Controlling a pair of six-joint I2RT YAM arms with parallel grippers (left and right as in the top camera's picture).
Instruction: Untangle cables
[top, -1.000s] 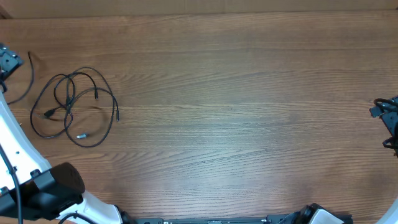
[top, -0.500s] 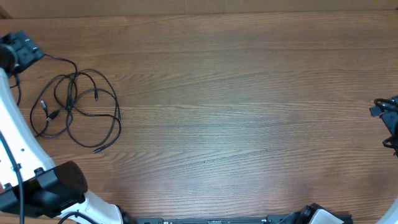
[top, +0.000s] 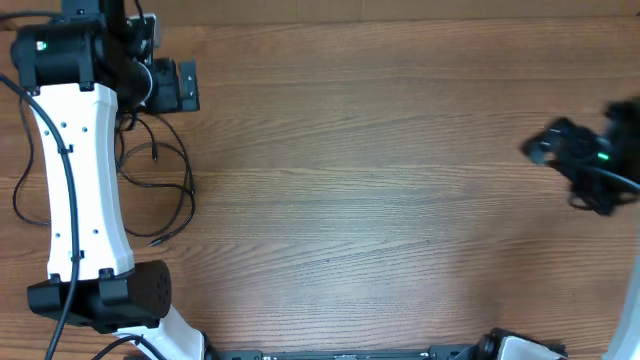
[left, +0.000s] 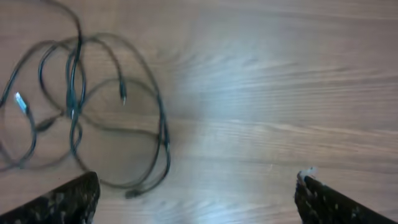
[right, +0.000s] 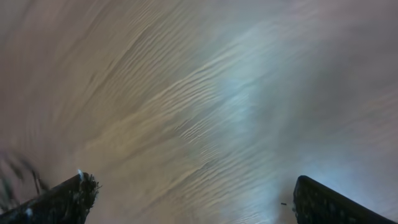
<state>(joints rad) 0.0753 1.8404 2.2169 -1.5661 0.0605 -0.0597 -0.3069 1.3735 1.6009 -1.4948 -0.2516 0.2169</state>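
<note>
A wooden table (top: 380, 180) with brown grain running side to side is seen throughout. A pale sheen of light is reflected off its surface in the right wrist view.

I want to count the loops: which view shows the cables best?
Left wrist: nearly the whole tangle of cables shows, though blurred. Overhead, the left arm hides part of it. Right wrist shows mostly table.

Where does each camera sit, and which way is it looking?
Overhead: above the table, looking straight down; shows the left arm over the cables, right gripper far right.
Left wrist: on the left gripper, facing down at the cables; open fingers in bottom corners.
Right wrist: facing down at blurred, mostly bare wood; open fingers in corners.
Shared: overhead and left wrist both show the cables.
</note>
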